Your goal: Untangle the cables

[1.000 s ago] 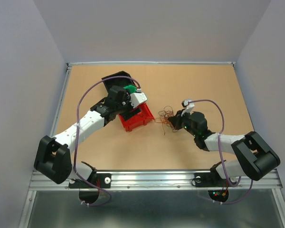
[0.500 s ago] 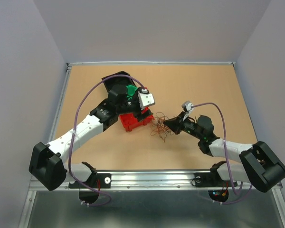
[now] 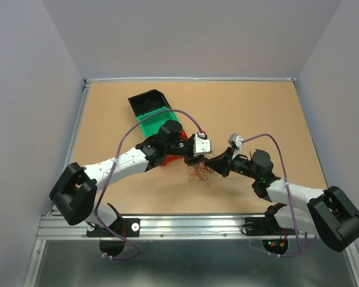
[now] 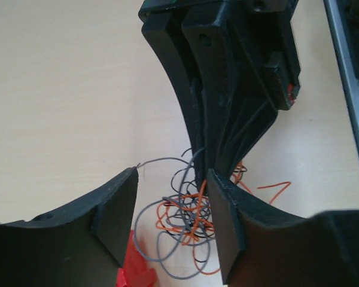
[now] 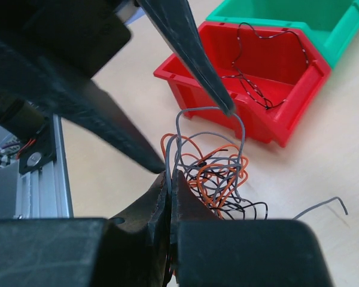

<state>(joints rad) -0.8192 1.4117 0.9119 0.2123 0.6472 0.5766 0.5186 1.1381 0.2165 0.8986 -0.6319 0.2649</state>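
The right claw (image 5: 170,178) is pinching one strand of the light, springy cables (image 5: 212,173) while the open left claw (image 4: 172,182) is straddling loops worth grabbing.

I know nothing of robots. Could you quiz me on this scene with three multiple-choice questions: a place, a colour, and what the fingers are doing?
1. Where is the cable tangle? A inside a bin; B held above the table beside the red bin; C up on an arm.
2. What colour is the bin nearest the tangle? A green; B black; C red.
3. The right fingers are: A shut on the tangle; B wide open; C gripping a bin.
Answers: 1 B, the wires hang over bare wood by it. 2 C, its red wall is closest. 3 A, the tips pinch wires.
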